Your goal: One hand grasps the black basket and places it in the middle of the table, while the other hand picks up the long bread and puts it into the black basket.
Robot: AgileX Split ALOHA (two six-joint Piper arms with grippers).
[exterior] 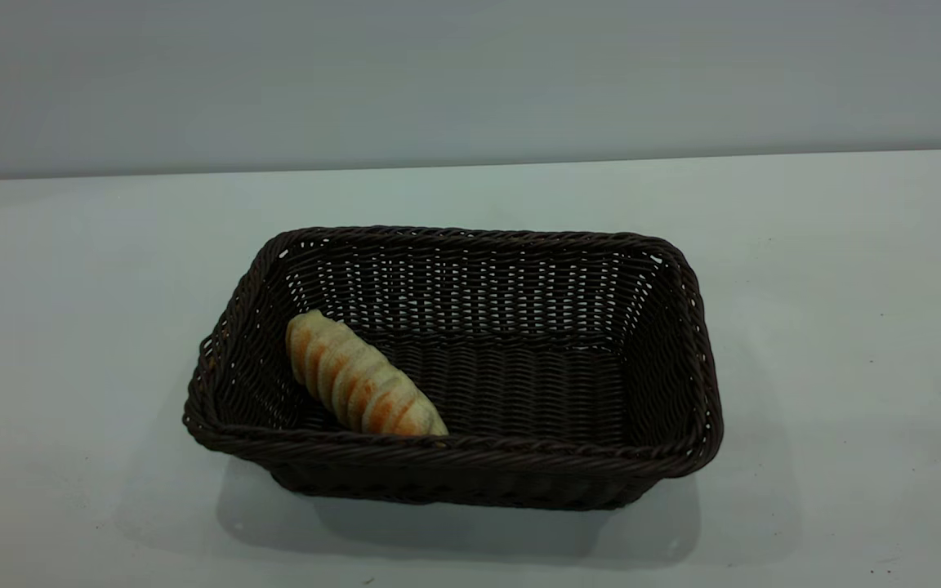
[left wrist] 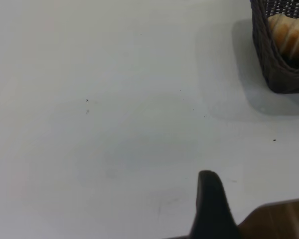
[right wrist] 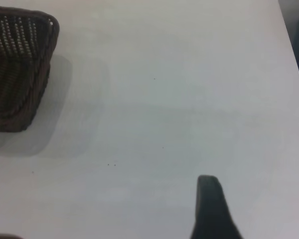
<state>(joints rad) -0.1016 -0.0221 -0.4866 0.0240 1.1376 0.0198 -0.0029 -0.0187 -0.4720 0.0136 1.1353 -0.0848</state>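
Observation:
The black basket (exterior: 470, 457) stands in the middle of the table (exterior: 830, 343). The long bread (exterior: 360, 377) lies slantwise inside it, against its left front corner. Neither gripper shows in the exterior view. In the left wrist view, my left gripper (left wrist: 159, 234) hangs empty over bare table, with one black finger (left wrist: 209, 204) showing and table beside it; the basket corner (left wrist: 281, 74) and bread (left wrist: 289, 35) are far off. In the right wrist view, my right gripper (right wrist: 159, 234) is empty, one finger (right wrist: 210, 206) showing, well away from the basket (right wrist: 20, 74).
A plain grey wall (exterior: 470, 73) rises behind the table's far edge. In the left wrist view a brown surface (left wrist: 279, 219) lies past the table edge. In the right wrist view the table edge (right wrist: 291, 45) runs beside a dark area.

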